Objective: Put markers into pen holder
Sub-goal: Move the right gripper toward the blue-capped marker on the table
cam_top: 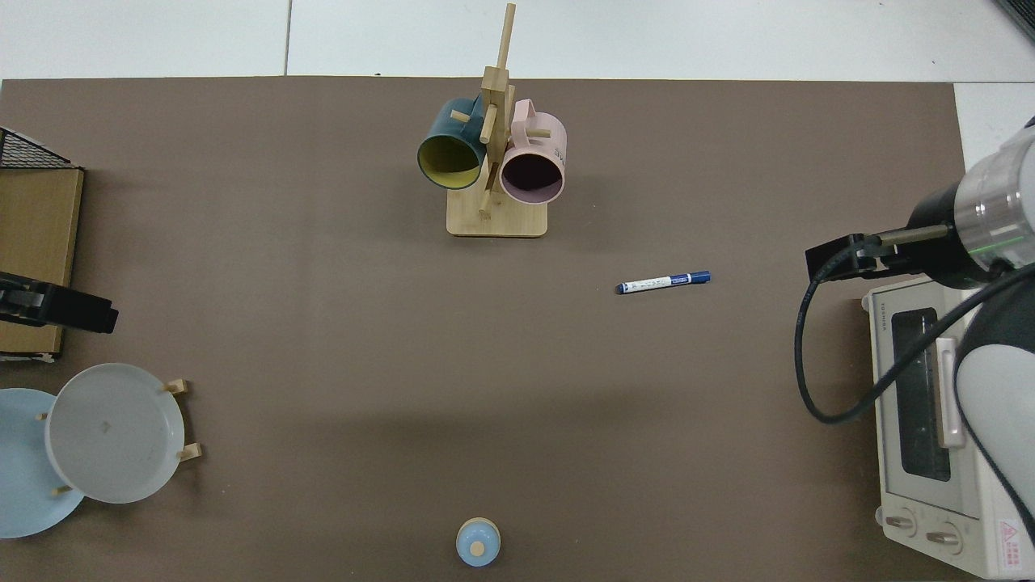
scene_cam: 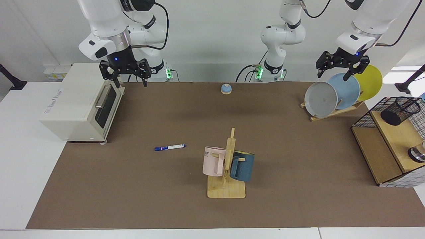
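A slim white marker (scene_cam: pixel 169 147) with a blue cap lies flat on the brown mat, left of the mug stand; from above the marker (cam_top: pixel 663 282) shows right of centre. The black mesh pen holder (scene_cam: pixel 401 110) stands upright on the wooden shelf at the far right. My right gripper (scene_cam: pixel 127 77) hangs open high in front of the toaster oven's door, far from the marker. My left gripper (scene_cam: pixel 333 70) hangs open above the plate rack, left of the pen holder. Neither holds anything. In the top view the pen holder is out of view.
A white toaster oven (scene_cam: pixel 79 103) stands at the left. A wooden stand (scene_cam: pixel 227 179) carries a pink mug (scene_cam: pixel 213 161) and a blue mug (scene_cam: pixel 242 165). A rack of plates (scene_cam: pixel 335 94), a wire-grid shelf (scene_cam: pixel 382 146) and a small blue bell (scene_cam: pixel 226 88) are also there.
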`<action>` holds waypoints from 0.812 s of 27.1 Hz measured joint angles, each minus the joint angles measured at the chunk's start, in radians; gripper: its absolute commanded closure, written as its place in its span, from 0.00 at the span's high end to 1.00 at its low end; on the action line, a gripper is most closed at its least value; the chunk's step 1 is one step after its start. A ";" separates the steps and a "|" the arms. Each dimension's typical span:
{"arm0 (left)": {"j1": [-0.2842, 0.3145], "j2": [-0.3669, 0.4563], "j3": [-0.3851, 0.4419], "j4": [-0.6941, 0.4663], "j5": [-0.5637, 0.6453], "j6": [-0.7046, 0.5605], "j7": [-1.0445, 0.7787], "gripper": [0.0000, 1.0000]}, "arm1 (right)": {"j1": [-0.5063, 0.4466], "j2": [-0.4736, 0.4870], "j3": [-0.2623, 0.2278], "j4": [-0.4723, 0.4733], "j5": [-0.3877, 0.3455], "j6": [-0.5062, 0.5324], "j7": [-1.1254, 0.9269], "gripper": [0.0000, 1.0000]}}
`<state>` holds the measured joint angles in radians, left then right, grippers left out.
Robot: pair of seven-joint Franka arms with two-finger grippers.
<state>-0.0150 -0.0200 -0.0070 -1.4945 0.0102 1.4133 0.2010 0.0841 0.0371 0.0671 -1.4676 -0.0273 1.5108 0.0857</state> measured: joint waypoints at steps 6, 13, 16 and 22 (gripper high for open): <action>0.000 -0.002 0.001 0.000 0.000 0.000 0.000 1.00 | 0.000 0.000 0.000 -0.002 0.000 -0.002 0.000 1.00; 0.001 -0.005 0.007 0.000 0.000 0.000 -0.001 1.00 | 0.000 -0.002 -0.002 -0.006 0.000 -0.008 0.000 1.00; 0.005 -0.005 0.010 0.000 0.000 -0.001 -0.001 1.00 | 0.000 -0.004 -0.002 -0.011 0.000 -0.009 0.001 1.00; 0.024 -0.006 0.014 0.000 0.000 -0.006 0.000 1.00 | 0.000 -0.019 -0.002 -0.043 0.016 0.031 0.143 1.00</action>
<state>0.0089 -0.0256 0.0068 -1.4946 0.0103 1.4073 0.2007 0.0842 0.0186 0.0653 -1.5110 -0.0116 1.5414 0.2289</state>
